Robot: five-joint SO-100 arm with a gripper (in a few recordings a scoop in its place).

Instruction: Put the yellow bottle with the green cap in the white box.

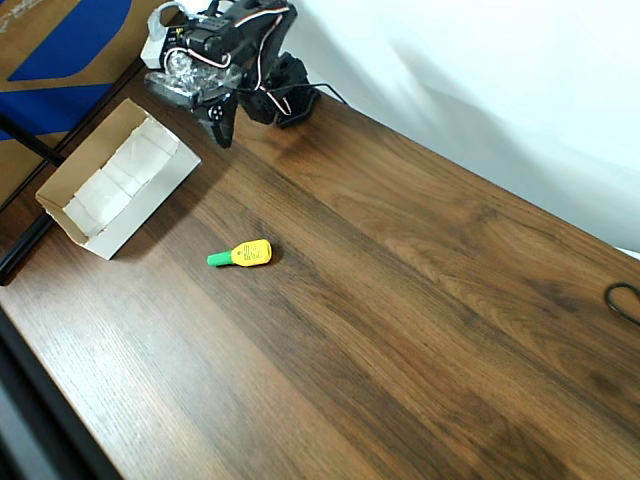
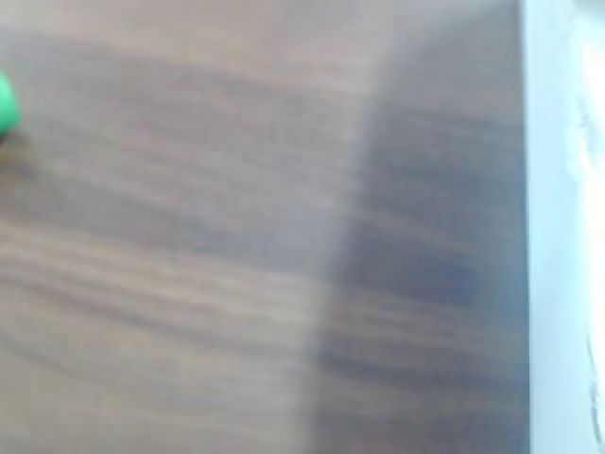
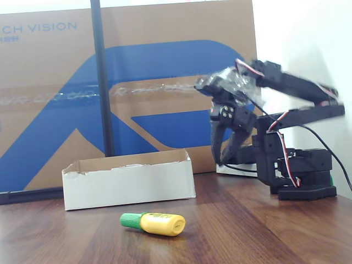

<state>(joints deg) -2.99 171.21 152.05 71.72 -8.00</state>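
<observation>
The yellow bottle with the green cap (image 1: 241, 254) lies on its side on the wooden table, cap pointing left in the overhead view and in the fixed view (image 3: 154, 223). The white box (image 1: 70, 215) stands to its upper left, open side up; in the fixed view the white box (image 3: 129, 181) is just behind the bottle. My gripper (image 1: 222, 132) hangs above the table near the arm's base, well away from the bottle, pointing more sideways than down (image 3: 221, 160) with fingertips together and nothing held. The blurred wrist view catches the green cap (image 2: 5, 106) at its left edge and a white box wall (image 2: 558, 236) at its right.
A large brown-and-blue carton (image 3: 165, 82) stands behind the table, with a black pole (image 3: 102, 77) in front of it. The arm's base (image 3: 302, 176) sits at the back of the table. A black cable loop (image 1: 625, 300) lies at the right edge.
</observation>
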